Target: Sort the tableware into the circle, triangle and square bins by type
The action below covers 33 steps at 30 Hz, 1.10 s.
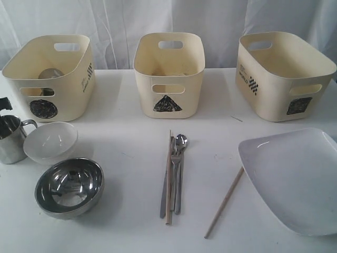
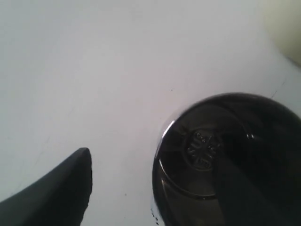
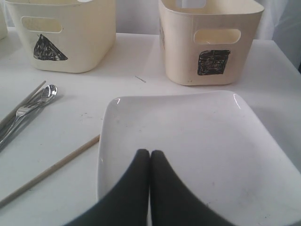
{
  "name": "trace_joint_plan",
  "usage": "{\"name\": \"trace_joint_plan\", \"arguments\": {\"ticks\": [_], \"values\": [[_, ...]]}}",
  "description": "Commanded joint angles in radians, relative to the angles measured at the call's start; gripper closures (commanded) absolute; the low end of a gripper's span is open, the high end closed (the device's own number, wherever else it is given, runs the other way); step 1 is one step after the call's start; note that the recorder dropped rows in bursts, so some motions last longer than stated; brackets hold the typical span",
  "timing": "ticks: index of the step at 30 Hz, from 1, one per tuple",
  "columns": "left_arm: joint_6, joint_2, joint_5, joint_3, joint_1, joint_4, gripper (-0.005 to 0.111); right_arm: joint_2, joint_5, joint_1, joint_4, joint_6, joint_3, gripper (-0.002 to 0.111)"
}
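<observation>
White table (image 1: 131,158), pale curtain (image 1: 210,16) behind. Left gripper (image 2: 151,159) spread wide, steel mug (image 2: 197,150) right below it. Right gripper (image 3: 149,153) pinched shut, empty, just above the squarish plate (image 3: 188,127) — square bin (image 3: 211,42) beyond.

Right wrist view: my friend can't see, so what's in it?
A shut black pincer points over a big white squarish plate. Beyond it stand the triangle bin and the square bin; a wooden chopstick lies beside the plate.

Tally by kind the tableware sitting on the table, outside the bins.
Mug: 1
Bowls: 2 (white bowl, steel bowl)
Chopsticks: 2 (central chopstick, right chopstick)
Knife, fork, spoon: 3
Plate: 1
Total: 9
</observation>
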<state>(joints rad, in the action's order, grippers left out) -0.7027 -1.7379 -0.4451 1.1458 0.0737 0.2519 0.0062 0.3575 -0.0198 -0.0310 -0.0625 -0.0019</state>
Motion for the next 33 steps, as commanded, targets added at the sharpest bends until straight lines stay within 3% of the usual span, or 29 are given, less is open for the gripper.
{"name": "trace_joint_plan", "arguments": {"ticks": [1,3,7,14,18,20,23,25,28,33], "values": [[0.0,-0.033,0.009,-0.005,0.004,-0.012,0.037,-0.006,-0.007,-0.003,-0.004,-0.001,0.002,0.108],[0.0,-0.047,-0.007,-0.005,0.004,-0.012,0.051,-0.006,-0.007,-0.003,-0.005,-0.001,0.002,0.108],[0.012,-0.049,-0.061,-0.006,0.004,0.018,0.106,-0.006,-0.007,-0.003,-0.005,-0.029,0.002,0.108],[0.184,0.316,-0.123,0.059,0.004,0.232,0.107,-0.006,-0.007,-0.003,-0.005,-0.029,0.002,0.108],[0.152,0.453,0.265,0.101,0.004,0.131,0.107,-0.006,-0.006,-0.003,-0.005,-0.029,0.002,0.108],[0.15,0.462,0.532,0.101,0.0,0.069,0.107,-0.006,-0.006,-0.003,-0.005,-0.029,0.002,0.108],[0.155,0.421,0.911,0.101,-0.007,0.097,0.107,-0.006,-0.006,-0.003,-0.005,-0.029,0.002,0.108],[0.158,0.368,1.083,0.101,-0.007,0.132,0.107,-0.006,-0.006,-0.003,-0.005,-0.029,0.002,0.108],[0.205,0.251,1.169,0.101,-0.007,0.166,0.107,-0.006,-0.006,-0.003,-0.005,-0.029,0.002,0.108],[0.225,0.021,1.094,0.133,-0.009,0.157,0.103,-0.006,-0.006,-0.003,-0.005,-0.029,0.002,0.108]]}}
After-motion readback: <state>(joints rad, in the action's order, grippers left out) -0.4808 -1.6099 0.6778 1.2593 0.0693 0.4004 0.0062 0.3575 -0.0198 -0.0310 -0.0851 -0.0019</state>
